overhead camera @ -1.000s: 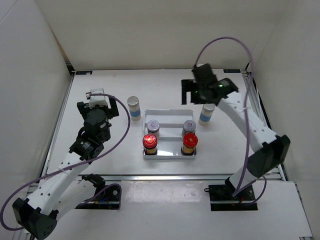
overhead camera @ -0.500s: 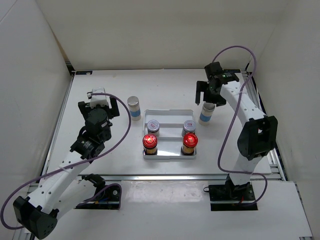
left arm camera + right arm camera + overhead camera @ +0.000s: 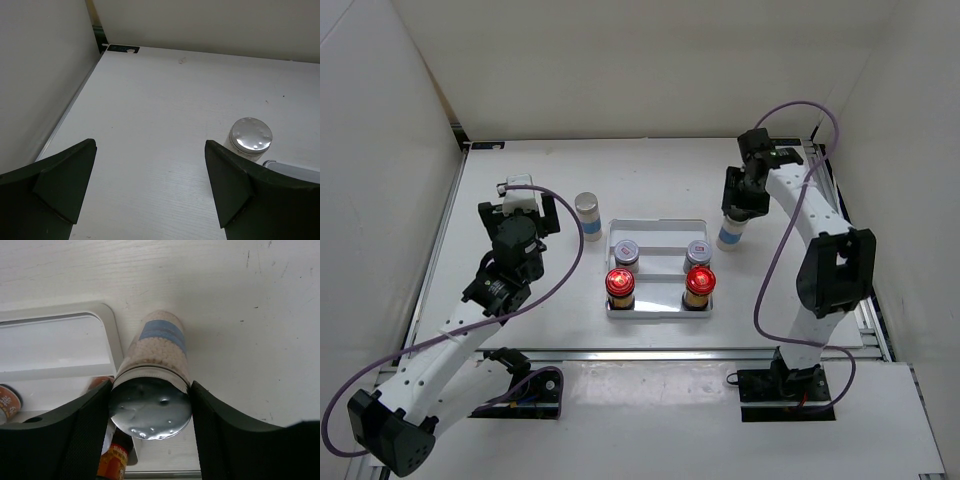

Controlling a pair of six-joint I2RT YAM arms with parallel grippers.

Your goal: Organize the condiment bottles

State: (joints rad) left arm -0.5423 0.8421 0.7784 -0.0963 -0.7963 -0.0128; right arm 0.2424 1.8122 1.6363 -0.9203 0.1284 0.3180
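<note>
Left gripper (image 3: 152, 192) toward the table's left edge, jaws wide and empty, tall silver-capped jar with blue-white label (image 3: 587, 215) just left of the white stepped rectangular tray (image 3: 657, 222), the tray at mid-table holding two short silver-lidded jars (image 3: 626, 251) and two red-capped amber-brown jars (image 3: 620, 285), right gripper (image 3: 150, 412) with jaws clasping the cap of a second blue-white labelled jar (image 3: 161, 340) beside the tray's far right corner

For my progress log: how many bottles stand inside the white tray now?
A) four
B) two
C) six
A: two red-capped jars and two short silver-lidded jars stand in the tray; the left tall jar and the right tall jar stand outside it.
</note>
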